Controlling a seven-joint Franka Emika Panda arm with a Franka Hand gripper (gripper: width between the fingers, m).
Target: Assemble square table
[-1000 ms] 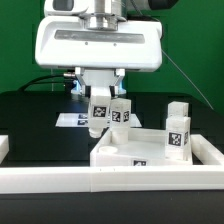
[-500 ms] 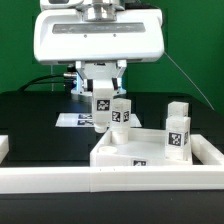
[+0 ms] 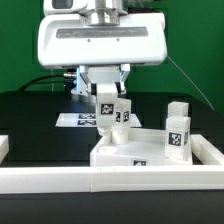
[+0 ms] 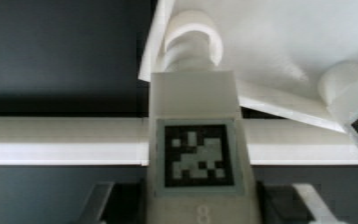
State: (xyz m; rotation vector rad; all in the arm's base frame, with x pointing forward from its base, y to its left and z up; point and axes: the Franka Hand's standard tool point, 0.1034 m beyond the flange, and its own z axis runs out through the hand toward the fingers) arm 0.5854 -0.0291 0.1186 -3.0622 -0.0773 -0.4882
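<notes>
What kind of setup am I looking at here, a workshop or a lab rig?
Most likely a lab test rig: a green backdrop, a black table edged by a white border rail, and printed tags on each white leg.

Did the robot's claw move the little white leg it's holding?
Yes. The gripper carried the leg toward the exterior view's right, closer to the standing leg beside it, above the square table.

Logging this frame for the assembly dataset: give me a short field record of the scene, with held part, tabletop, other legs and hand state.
hand: shut on a short white plastic block leg with a black-and-white tag
held leg position: upright over a corner of the white square plastic tabletop slab with raised rim
other legs: one upright behind the held leg; two at the exterior view's right
border: long white rail in front
marker board: flat on black table, behind
</notes>
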